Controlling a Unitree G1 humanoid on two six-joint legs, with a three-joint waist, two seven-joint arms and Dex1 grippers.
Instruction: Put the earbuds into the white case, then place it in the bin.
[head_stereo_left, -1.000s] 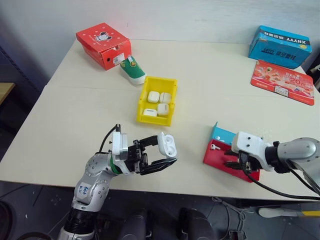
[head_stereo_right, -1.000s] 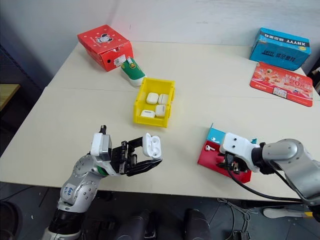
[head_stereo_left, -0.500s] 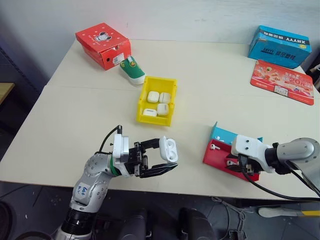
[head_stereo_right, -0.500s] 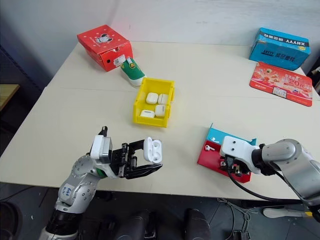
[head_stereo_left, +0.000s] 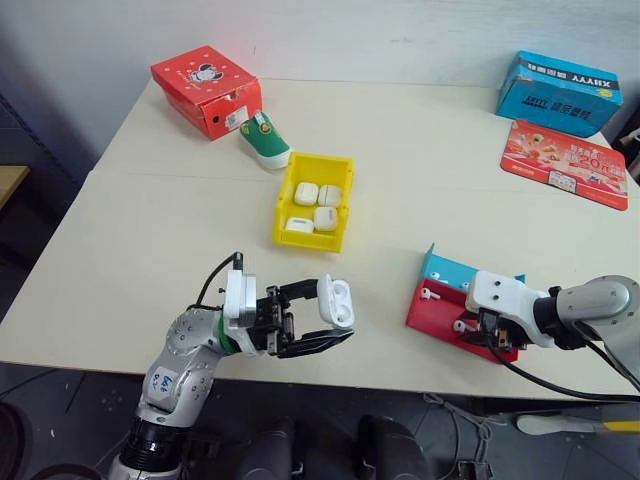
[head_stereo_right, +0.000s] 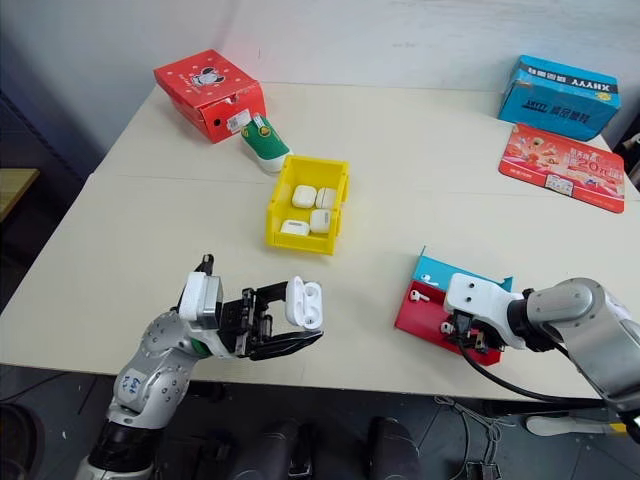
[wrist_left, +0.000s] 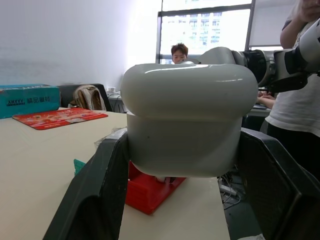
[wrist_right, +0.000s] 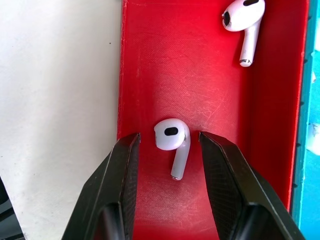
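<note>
Earbuds (wrist_right: 171, 141) in tray (head_stereo_left: 440, 307), right of bin (head_stereo_left: 314, 201).

Pretty even bright lighting on the tabletop (head_stereo_left: 420, 180), soft shadows; windows (wrist_left: 205, 30) blow out in the left wrist view.

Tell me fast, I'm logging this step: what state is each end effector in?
Left end effector: closed on the white case, lid open.
Right end effector: open, fingers either side of an earbud in the red tray.

Two head cameras look down from high up at the same table (head_stereo_left: 180, 220). The left wrist camera looks sideways, very close to the case (wrist_left: 189, 120). The right wrist camera looks down, close over the tray (wrist_right: 210, 100).
</note>
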